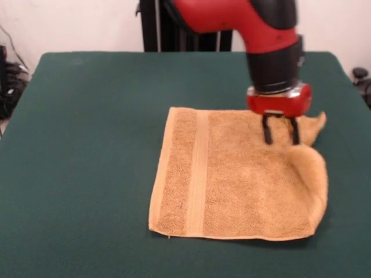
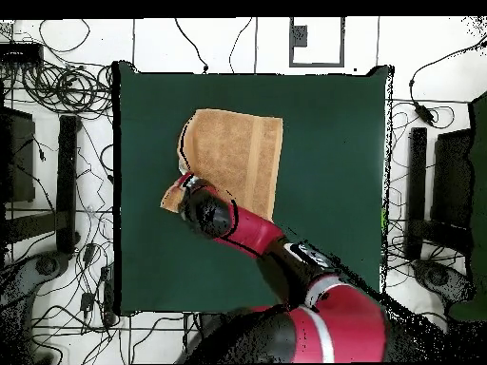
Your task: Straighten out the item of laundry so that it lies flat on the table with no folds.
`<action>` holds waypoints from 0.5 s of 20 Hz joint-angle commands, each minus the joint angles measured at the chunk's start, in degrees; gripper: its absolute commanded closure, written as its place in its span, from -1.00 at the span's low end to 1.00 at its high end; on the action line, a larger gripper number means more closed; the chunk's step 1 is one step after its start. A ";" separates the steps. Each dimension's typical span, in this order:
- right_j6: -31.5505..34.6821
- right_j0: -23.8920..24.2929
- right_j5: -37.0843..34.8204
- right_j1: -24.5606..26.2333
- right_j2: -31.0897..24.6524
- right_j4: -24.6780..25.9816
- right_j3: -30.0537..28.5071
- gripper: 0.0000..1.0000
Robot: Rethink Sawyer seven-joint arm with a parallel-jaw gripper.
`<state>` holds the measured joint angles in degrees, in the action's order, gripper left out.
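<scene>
The orange-tan towel (image 1: pixel 232 174) lies on the dark green table (image 1: pixel 87 145), mostly flat, with a woven band near its left short end. Its right end is folded over and rumpled, and a corner sticks out at the far right. My gripper (image 1: pixel 281 139) stands over the towel's far right part, its two black fingers open with the tips at the cloth by the fold. In the overhead view the towel (image 2: pixel 233 152) lies left of the table's (image 2: pixel 333 190) centre; the arm's wrist covers its near corner and hides the gripper there.
Cables and equipment lie on the floor around the table in the overhead view. The robot's black pedestal (image 1: pixel 156 26) stands behind the table's far edge.
</scene>
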<state>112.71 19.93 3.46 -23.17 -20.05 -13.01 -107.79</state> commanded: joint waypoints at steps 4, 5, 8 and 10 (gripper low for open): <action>-9.18 8.48 -22.09 -1.69 4.86 8.57 14.25 -1.00; -11.01 10.50 -24.05 -1.53 3.62 10.51 15.37 -1.00; -15.25 16.64 -31.21 0.37 -0.79 14.43 17.99 -1.00; -17.10 19.43 -33.84 1.95 -2.86 17.17 19.97 -1.00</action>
<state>112.40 32.94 -18.37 -23.53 -18.54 -2.07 -98.38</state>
